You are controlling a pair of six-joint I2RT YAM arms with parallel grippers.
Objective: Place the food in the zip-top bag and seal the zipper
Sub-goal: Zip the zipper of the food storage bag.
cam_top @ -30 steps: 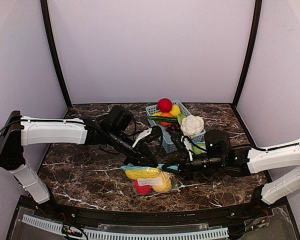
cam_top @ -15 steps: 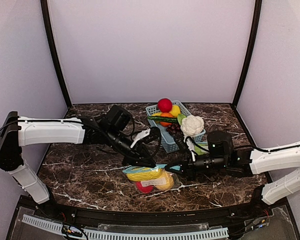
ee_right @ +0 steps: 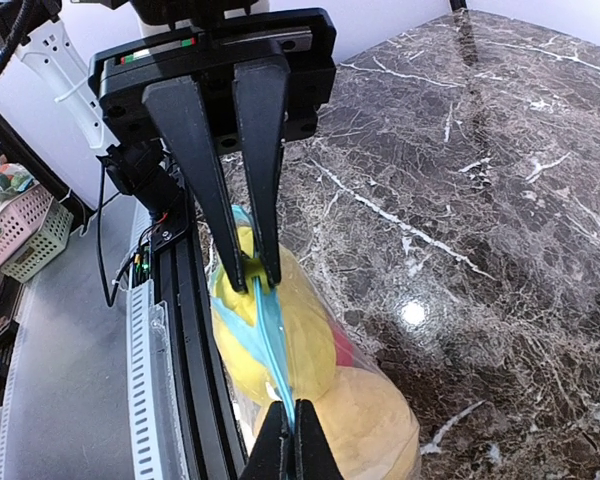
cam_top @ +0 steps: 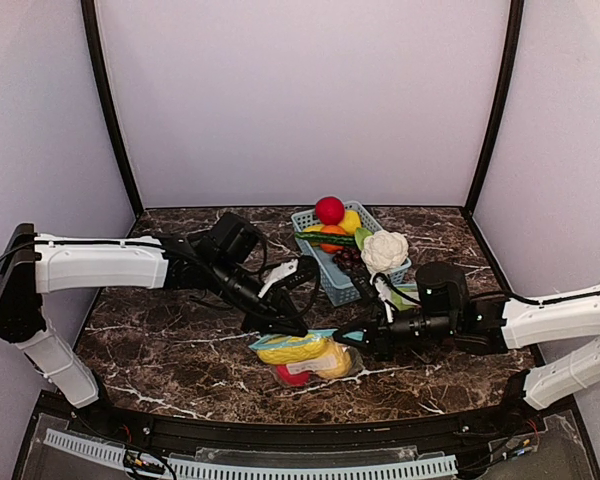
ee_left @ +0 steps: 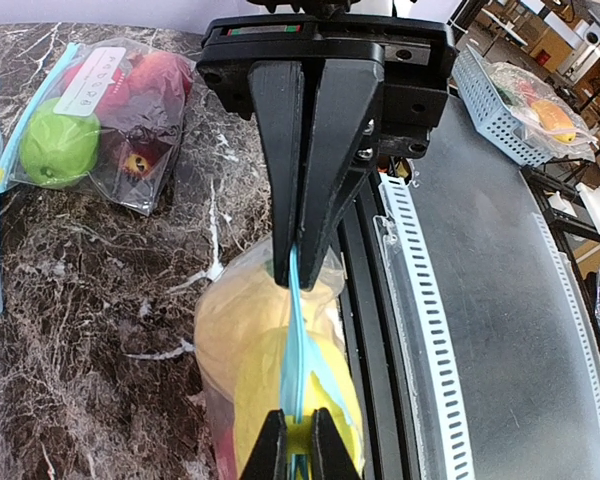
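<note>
One dark marbled tabletop (cam_top: 160,350) bears, lower centre, a clear plastic zip-top bag (cam_top: 310,362) of glossy yellow and red toy fruits (cam_top: 285,349), whose light-blue zipper strip (ee_left: 296,300) runs left-right between left end effector (cam_top: 295,328) and right end effector (cam_top: 352,338), the right pinching one end, the left partway along.

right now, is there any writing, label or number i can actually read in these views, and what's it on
Nothing here is legible.
White label on the second bag, seen in the left wrist view: dark printed marks, too blurred to read.
Zip-top bag being sealed: white label, its marks too blurred to read.
No other words, brands, numbers or signs can be made out in any view.
</note>
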